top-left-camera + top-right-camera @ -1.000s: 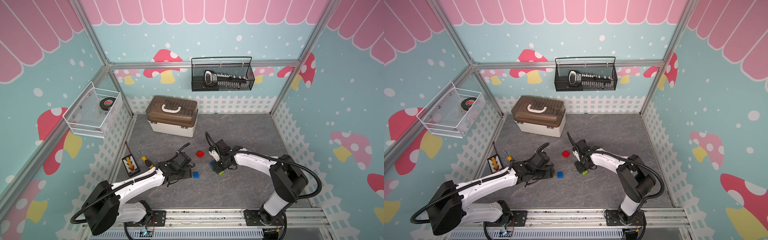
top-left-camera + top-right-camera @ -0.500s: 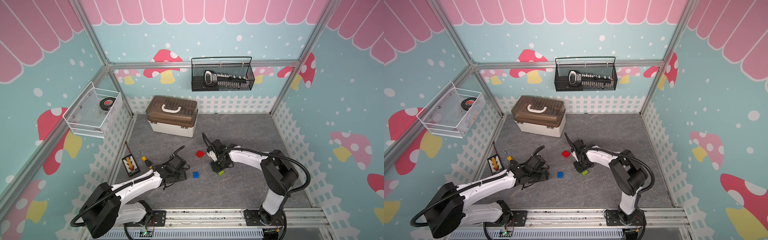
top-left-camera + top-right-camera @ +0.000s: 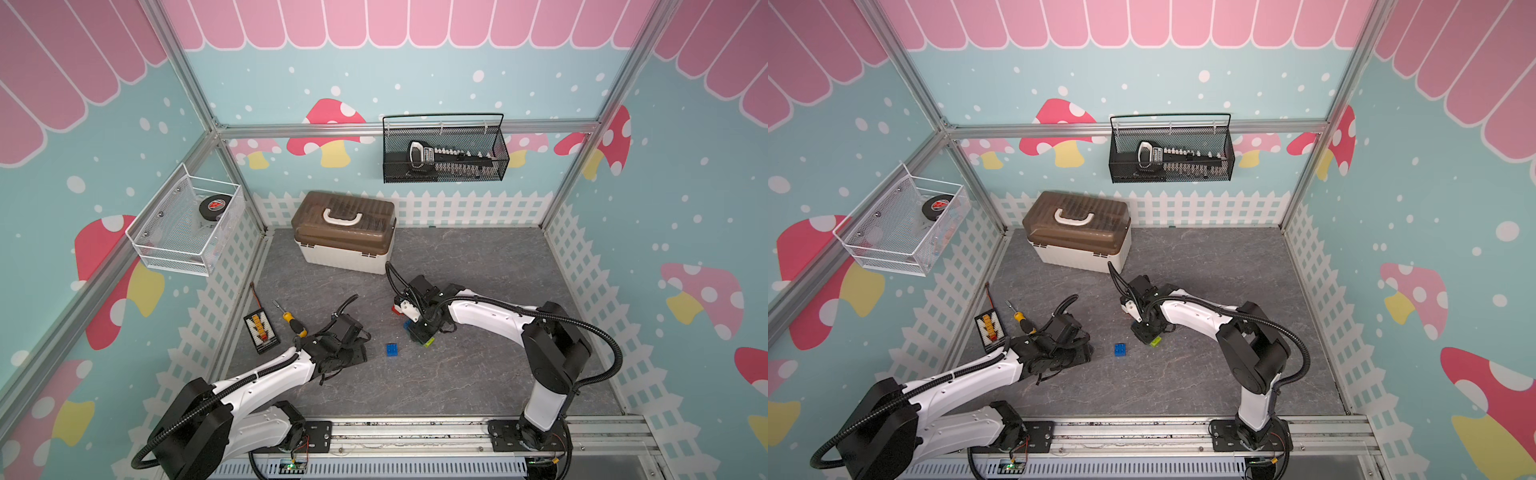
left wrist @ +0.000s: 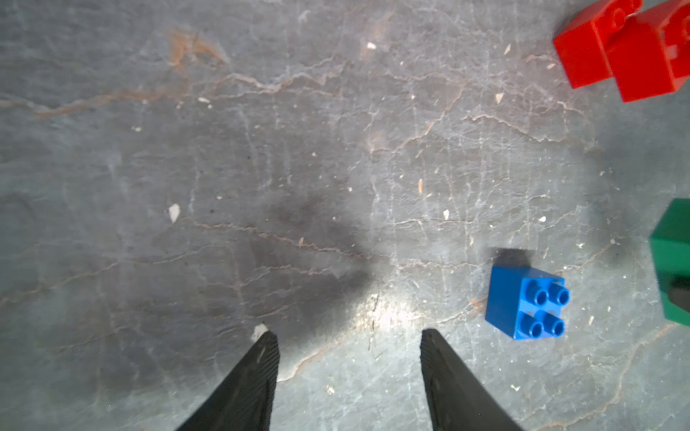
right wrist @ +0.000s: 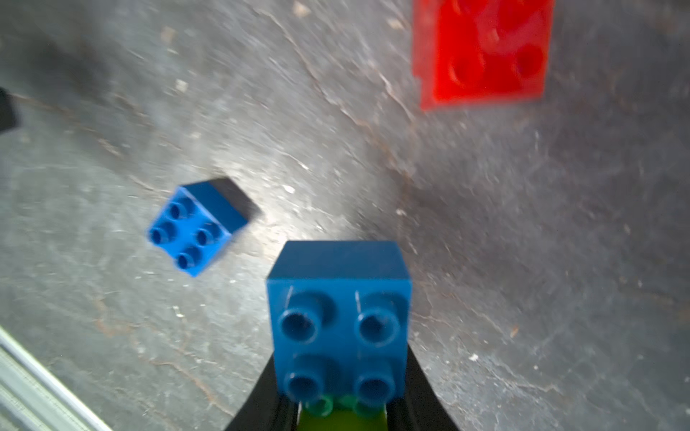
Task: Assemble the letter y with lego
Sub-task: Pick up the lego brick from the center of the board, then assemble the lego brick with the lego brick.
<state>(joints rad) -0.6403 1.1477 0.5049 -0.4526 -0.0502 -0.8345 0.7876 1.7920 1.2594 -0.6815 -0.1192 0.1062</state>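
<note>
the right gripper (image 5: pixel 338 377) is clenched on the brick cluster (image 5: pixel 338 324). its black fingers (image 5: pixel 257 399) press the flanks of the top blue brick (image 5: pixel 336 261), which sits on the dark green bar (image 4: pixel 672 242). in a top view the lime brick (image 3: pixel 428 341) shows at the gripper's edge. we cannot tell whether the cluster rests on the grey floor (image 3: pixel 457 374) or hangs clear of it.

the loose blue brick (image 3: pixel 391 349) lies studs up just beside the cluster, between the two arms. the two red bricks (image 4: pixel 623 52), touching each other, lie on the cluster's far side, toward the toolbox (image 3: pixel 345 237). the left gripper (image 4: pixel 349 345) hangs released over bare floor, nothing between its jaws and the loose blue brick just off to one side.

we judge the lego light, stiff and hard, its smooth walls slippery under a pad. the safe hold is across two flat opposite side walls, square and low, never on the studs. a joined cluster can pry apart if levered from one end, so we would press any new brick straight down.

further out, a yellow-handled screwdriver (image 3: pixel 293 324) lies by the left wall. the tape roll (image 3: pixel 212 205) in the white wire basket (image 3: pixel 174 262) bears a red mark, and the tool (image 3: pixel 432 158) in the black mesh basket (image 3: pixel 444 176) has a label. both are too small to read, and the bricks show no legible writing.
</note>
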